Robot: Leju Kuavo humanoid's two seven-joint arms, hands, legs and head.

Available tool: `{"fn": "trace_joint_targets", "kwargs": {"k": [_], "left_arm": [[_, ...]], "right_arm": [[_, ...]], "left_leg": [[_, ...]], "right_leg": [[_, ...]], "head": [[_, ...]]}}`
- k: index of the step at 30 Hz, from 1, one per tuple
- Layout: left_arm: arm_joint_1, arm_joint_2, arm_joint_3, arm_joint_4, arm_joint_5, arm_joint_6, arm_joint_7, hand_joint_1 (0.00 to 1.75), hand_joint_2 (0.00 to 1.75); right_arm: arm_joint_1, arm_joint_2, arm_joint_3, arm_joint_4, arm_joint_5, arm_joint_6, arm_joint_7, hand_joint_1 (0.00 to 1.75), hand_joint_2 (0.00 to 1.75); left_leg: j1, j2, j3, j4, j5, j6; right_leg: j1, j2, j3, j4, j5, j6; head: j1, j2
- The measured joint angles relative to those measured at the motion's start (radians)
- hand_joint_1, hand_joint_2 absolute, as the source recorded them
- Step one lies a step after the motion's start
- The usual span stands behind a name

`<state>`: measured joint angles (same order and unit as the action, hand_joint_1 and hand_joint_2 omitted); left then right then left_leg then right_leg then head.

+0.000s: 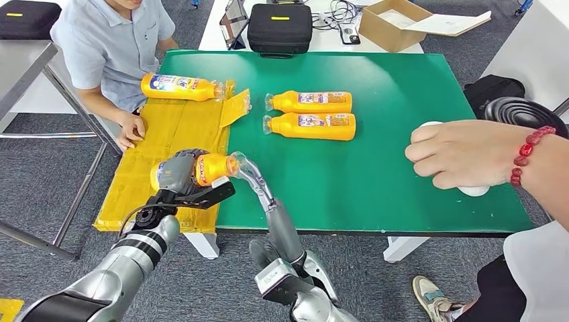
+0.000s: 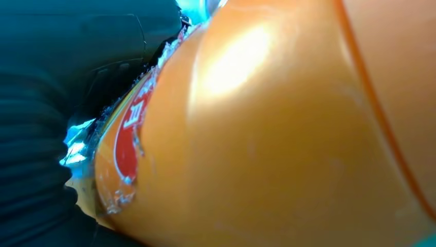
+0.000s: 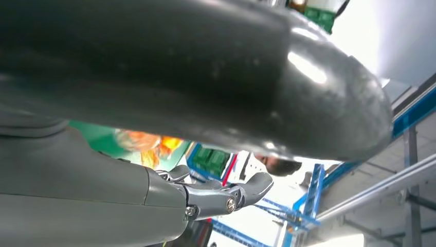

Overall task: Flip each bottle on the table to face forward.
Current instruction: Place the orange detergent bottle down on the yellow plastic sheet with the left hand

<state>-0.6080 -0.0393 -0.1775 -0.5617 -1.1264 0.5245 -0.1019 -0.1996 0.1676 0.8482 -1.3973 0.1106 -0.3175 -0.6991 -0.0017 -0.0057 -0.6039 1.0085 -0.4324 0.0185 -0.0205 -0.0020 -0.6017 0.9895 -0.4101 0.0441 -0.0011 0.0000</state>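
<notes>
My left hand (image 1: 180, 172) grips an orange bottle (image 1: 213, 168) by its body, holding it on its side above the table's near left corner. Close up in the left wrist view, the orange bottle (image 2: 288, 134) has a red label, and my dark fingers (image 2: 46, 103) wrap around it. My right hand (image 1: 253, 180) reaches up from below, its fingers straight, and its fingertips are in the air well above the bottle, touching nothing. Two more orange bottles (image 1: 311, 102) (image 1: 313, 125) lie side by side on the green table (image 1: 402, 100), labels up. Another bottle (image 1: 178, 87) lies on the yellow sheet (image 1: 168, 134).
A seated person at the far left rests a hand (image 1: 131, 131) on the yellow sheet. From the right, another person's hand (image 1: 463, 154) with a red bead bracelet covers a white object (image 1: 476, 190). A black case (image 1: 280, 28) and a cardboard box (image 1: 392, 23) stand behind the table.
</notes>
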Motion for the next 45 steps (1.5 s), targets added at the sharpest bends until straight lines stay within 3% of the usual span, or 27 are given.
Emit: {"fn": "trace_joint_targets", "kwargs": {"k": [5, 11, 12, 13, 15, 16, 17, 18, 31, 38, 43, 45], "left_arm": [[-0.07, 0.002, -0.027, 0.101, -0.104, -0.071, 0.165, 1.75, 1.75], [-0.107, 0.011, -0.047, 0.163, -0.133, -0.129, 0.226, 1.75, 1.75], [-0.112, 0.011, -0.048, 0.171, -0.132, -0.143, 0.23, 1.61, 1.75], [-0.118, 0.012, -0.05, 0.178, -0.132, -0.159, 0.234, 1.34, 1.75], [-0.131, 0.012, -0.053, 0.189, -0.128, -0.198, 0.238, 0.55, 1.75], [-0.137, 0.012, -0.054, 0.194, -0.124, -0.222, 0.237, 0.26, 1.75], [-0.143, 0.012, -0.055, 0.197, -0.116, -0.248, 0.232, 0.09, 1.75], [-0.148, 0.012, -0.054, 0.2, -0.104, -0.274, 0.223, 0.03, 1.75], [-0.141, -0.016, 0.001, 0.19, 0.075, -0.469, -0.078, 0.0, 1.75], [-0.131, -0.024, 0.012, 0.18, 0.107, -0.491, -0.119, 0.0, 1.75], [-0.058, -0.05, 0.101, 0.116, 0.36, -0.532, -0.343, 0.0, 1.75], [-0.03, -0.06, 0.129, 0.089, 0.421, -0.518, -0.381, 0.0, 1.75]], "right_arm": [[-0.005, 0.005, 0.01, 0.0, -0.007, 0.022, 0.0, 0.0, 0.0], [-0.006, 0.009, 0.016, 0.001, -0.012, 0.037, 0.0, 0.0, 0.0], [-0.006, 0.009, 0.017, 0.002, -0.013, 0.038, 0.0, 0.0, 0.0], [-0.006, 0.009, 0.018, 0.002, -0.015, 0.041, 0.0, 0.0, 0.0], [-0.007, 0.009, 0.019, 0.004, -0.016, 0.045, 0.0, 0.0, 0.0], [-0.007, 0.01, 0.019, 0.005, -0.016, 0.049, 0.0, 0.0, 0.0], [-0.007, 0.011, 0.02, 0.007, -0.016, 0.052, 0.0, 0.0, 0.0], [-0.008, 0.012, 0.02, 0.01, -0.016, 0.055, 0.0, 0.0, 0.0], [-0.008, 0.015, 0.02, 0.034, 0.008, 0.057, 0.0, 0.0, 0.0], [-0.007, 0.013, 0.02, 0.039, 0.011, 0.055, 0.0, 0.0, 0.0], [-0.003, 0.006, 0.02, 0.045, 0.017, 0.042, 0.0, 0.0, 0.0], [0.0, 0.004, 0.02, 0.045, 0.018, 0.036, 0.0, 0.0, 0.0]], "left_leg": [[0.0, 0.002, 0.001, 0.0, 0.0, 0.0], [0.0, 0.001, 0.001, 0.0, 0.0, 0.0], [0.0, 0.001, 0.001, 0.0, 0.0, 0.0], [0.0, 0.001, 0.002, 0.0, 0.0, 0.0], [0.0, 0.002, 0.002, 0.0, 0.0, 0.0], [0.0, 0.002, 0.003, 0.0, 0.0, 0.0], [0.0, 0.002, 0.003, 0.0, 0.0, 0.0], [0.0, 0.002, 0.004, 0.0, 0.0, 0.0], [0.0, -0.004, 0.006, 0.0, 0.0, 0.0], [-0.001, -0.004, 0.007, 0.0, 0.0, 0.0], [-0.001, -0.002, 0.007, 0.0, 0.0, 0.0], [0.0, -0.002, 0.006, 0.0, 0.0, 0.0]], "right_leg": [[0.0, 0.001, 0.0, 0.0, 0.0, 0.0], [0.0, 0.001, 0.001, 0.001, 0.0, 0.0], [0.0, 0.001, 0.001, 0.001, 0.0, 0.0], [0.0, 0.001, 0.001, 0.001, 0.0, 0.0], [0.0, 0.001, 0.002, 0.001, 0.0, 0.0], [0.0, 0.001, 0.002, 0.001, 0.0, 0.0], [0.0, 0.001, 0.003, 0.001, 0.0, 0.0], [0.0, 0.001, 0.003, 0.001, 0.0, 0.0], [-0.001, -0.003, 0.008, 0.0, -0.001, -0.001], [-0.001, -0.003, 0.009, 0.0, -0.001, 0.0], [0.0, -0.002, 0.008, 0.0, -0.001, 0.0], [0.0, -0.002, 0.007, 0.0, -0.001, 0.0]], "head": [[0.0, 0.0], [0.0, 0.0], [0.0, 0.0], [0.0, 0.0], [0.0, 0.0], [0.0, 0.0], [0.0, 0.0], [0.0, 0.0], [0.0, 0.0], [0.0, 0.0], [0.0, 0.0], [0.0, 0.0]]}}
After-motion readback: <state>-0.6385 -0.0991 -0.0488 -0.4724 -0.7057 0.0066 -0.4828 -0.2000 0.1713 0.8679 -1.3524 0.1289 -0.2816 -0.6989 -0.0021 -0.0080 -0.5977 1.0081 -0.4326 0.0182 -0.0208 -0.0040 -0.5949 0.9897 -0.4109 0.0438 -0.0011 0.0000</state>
